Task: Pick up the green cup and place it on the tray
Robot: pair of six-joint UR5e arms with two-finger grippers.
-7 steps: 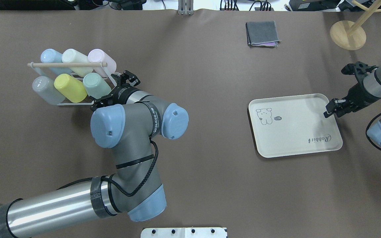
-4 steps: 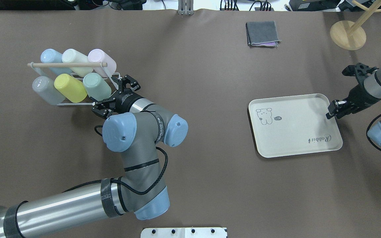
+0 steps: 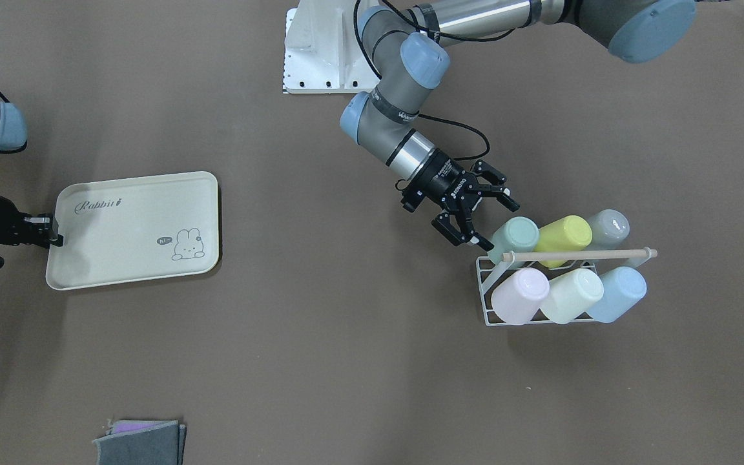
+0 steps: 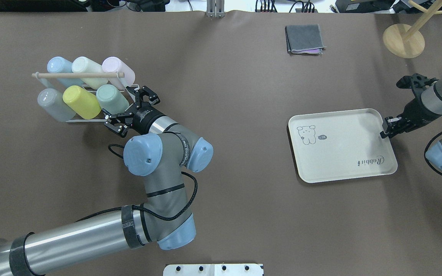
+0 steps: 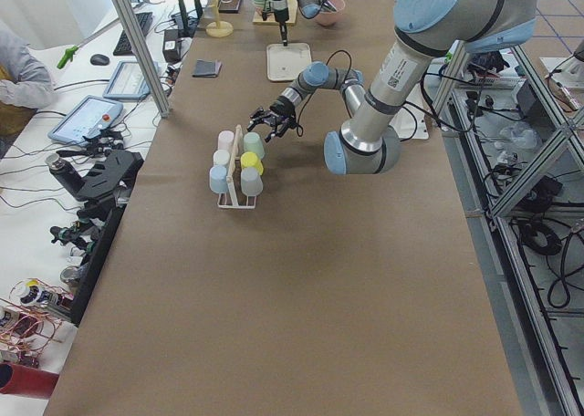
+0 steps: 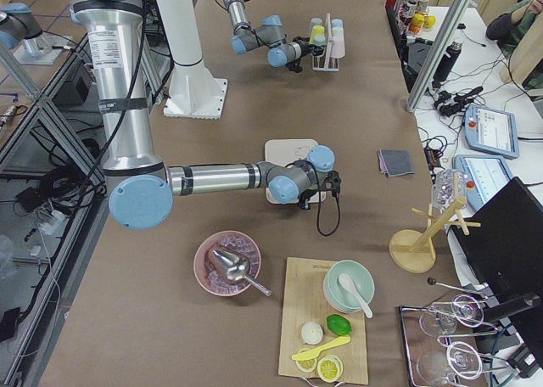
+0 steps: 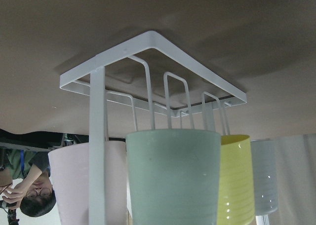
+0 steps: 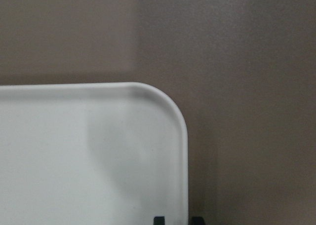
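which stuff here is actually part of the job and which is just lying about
Part of the job: green cup, tray, open left gripper by the cup, right gripper at the tray's edge.

Just lying about: wire rack, yellow cup, grey cup, pink cup, cream cup, blue cup, folded grey cloth, wooden stand.

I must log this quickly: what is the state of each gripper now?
Left gripper: open, empty.
Right gripper: at edge of tray; cannot tell.

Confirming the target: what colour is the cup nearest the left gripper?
Pale mint green; the cup shows best in the left wrist view.
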